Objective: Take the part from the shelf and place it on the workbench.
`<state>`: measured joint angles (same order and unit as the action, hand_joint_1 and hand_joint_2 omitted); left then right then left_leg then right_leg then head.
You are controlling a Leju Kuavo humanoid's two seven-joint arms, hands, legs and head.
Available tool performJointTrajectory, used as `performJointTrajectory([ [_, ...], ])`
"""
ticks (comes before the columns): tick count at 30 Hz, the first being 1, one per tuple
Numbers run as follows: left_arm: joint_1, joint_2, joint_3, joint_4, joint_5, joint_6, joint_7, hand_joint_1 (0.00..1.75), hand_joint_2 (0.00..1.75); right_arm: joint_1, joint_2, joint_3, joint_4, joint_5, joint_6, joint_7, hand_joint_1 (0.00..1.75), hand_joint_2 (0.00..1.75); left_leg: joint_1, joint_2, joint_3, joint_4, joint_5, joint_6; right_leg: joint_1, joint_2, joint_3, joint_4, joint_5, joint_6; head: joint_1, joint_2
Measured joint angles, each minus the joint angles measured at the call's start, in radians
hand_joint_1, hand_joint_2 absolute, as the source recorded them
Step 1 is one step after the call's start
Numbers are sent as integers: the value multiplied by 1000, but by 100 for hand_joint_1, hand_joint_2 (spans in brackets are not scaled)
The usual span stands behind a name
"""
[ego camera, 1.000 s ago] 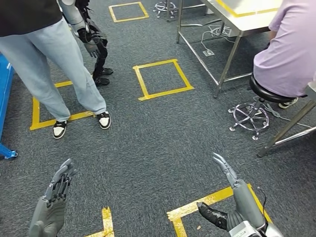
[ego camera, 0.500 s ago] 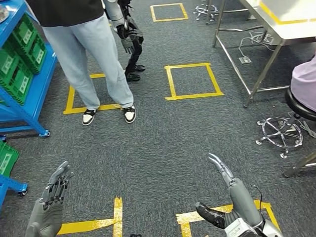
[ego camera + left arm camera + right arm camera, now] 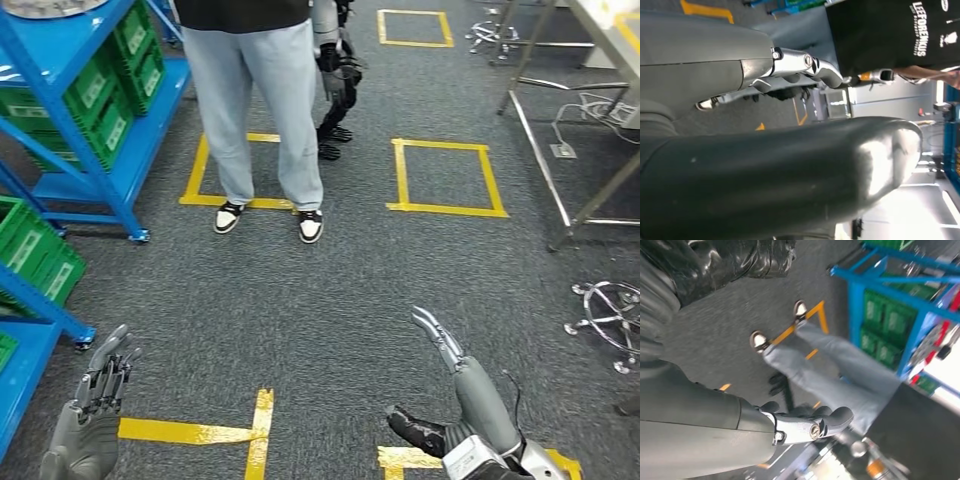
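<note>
A blue shelf stands at the left, with green bins on its levels. A pale grey item lies on its top board, cut off by the picture's edge; I cannot tell what it is. My left hand hangs low at the left with fingers straight and apart, holding nothing. My right hand is low at the right, fingers spread and thumb out, also holding nothing. Both are over the grey carpet, well short of the shelf. The right wrist view shows the same shelf beyond my right hand.
A person in light jeans stands ahead beside the shelf, with another robot behind them. Yellow tape squares mark the carpet. A steel table's legs and a stool base are at the right.
The whole view has swung left: the blue shelf has come in at the left, while the steel table and the seated person slid off right. My hands keep the same pose.
</note>
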<state>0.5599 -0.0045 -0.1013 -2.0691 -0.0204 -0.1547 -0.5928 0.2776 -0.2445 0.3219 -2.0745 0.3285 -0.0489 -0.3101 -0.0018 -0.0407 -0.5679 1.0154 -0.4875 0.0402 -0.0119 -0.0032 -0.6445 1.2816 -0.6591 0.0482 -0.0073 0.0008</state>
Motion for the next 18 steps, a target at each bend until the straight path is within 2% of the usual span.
performJointTrajectory([
  [1,2,-8,12,0,0,-14,0,0,0,-6,0,6,3,1,0,2,0,175,-4,-14,2,0,-1,2,5,4,-1,-14,26,-9,0,0],
  [2,4,-16,24,0,0,-25,0,0,0,-11,0,11,5,2,-1,4,0,175,-7,-30,6,0,-1,4,12,13,16,-66,69,-20,0,0],
  [4,6,-30,42,0,-2,-42,0,0,0,-17,0,18,7,2,-2,5,0,175,-6,-59,9,0,-2,5,23,63,68,-194,144,-42,-2,0],
  [5,6,-37,50,0,-3,-51,0,0,0,-19,0,21,8,2,-3,5,0,175,-3,-73,7,0,-1,3,27,84,87,-235,164,-50,-2,0],
  [6,8,-44,58,0,-5,-58,0,0,0,-21,0,24,10,3,-4,5,0,175,0,-86,3,-1,1,0,29,96,96,-253,170,-54,-2,0],
  [8,12,-56,72,-1,-8,-66,0,0,0,-26,0,28,12,3,-5,5,0,175,4,-110,-3,-3,6,-11,29,76,108,-275,170,-57,1,0],
  [9,15,-60,79,-2,-9,-68,0,0,0,-29,0,30,13,4,-5,5,0,175,1,-101,-6,0,3,-14,26,60,119,-293,170,-58,1,0],
  [10,16,-63,84,-3,-9,-69,-1,0,0,-32,0,31,14,4,-6,5,0,175,-2,-77,-14,15,-9,-18,23,44,131,-314,170,-59,-1,0],
  [12,15,-67,91,-4,-9,-70,-2,0,0,-32,0,35,16,4,-7,5,0,175,-5,-7,-54,102,-60,-26,19,10,147,-338,170,-60,-6,0],
  [13,14,-69,94,-5,-10,-71,-2,0,0,-31,0,36,18,4,-8,5,0,175,-2,14,-83,164,-89,-33,19,-6,149,-340,168,-61,-8,0],
  [14,14,-70,96,-5,-10,-72,-2,0,0,-30,0,37,21,4,-8,5,0,175,3,23,-110,220,-109,-39,19,-23,150,-339,165,-60,-7,0],
  [15,15,-71,98,-5,-10,-75,-2,0,0,-30,0,38,23,4,-8,5,0,175,8,27,-125,250,-113,-46,17,-38,150,-336,162,-58,-8,0],
  [16,16,-73,102,-5,-11,-79,-2,0,0,-31,0,40,26,4,-8,5,0,175,12,31,-122,243,-98,-52,15,-53,151,-333,158,-55,-7,0],
  [17,17,-76,106,-5,-11,-84,-2,0,0,-31,0,42,28,5,-8,5,0,175,16,39,-98,197,-68,-58,12,-68,152,-328,153,-50,-8,0],
  [18,17,-78,111,-5,-12,-90,-2,0,0,-31,0,44,30,5,-9,5,0,175,19,58,-61,126,-35,-63,9,-80,154,-322,147,-44,-8,0],
])
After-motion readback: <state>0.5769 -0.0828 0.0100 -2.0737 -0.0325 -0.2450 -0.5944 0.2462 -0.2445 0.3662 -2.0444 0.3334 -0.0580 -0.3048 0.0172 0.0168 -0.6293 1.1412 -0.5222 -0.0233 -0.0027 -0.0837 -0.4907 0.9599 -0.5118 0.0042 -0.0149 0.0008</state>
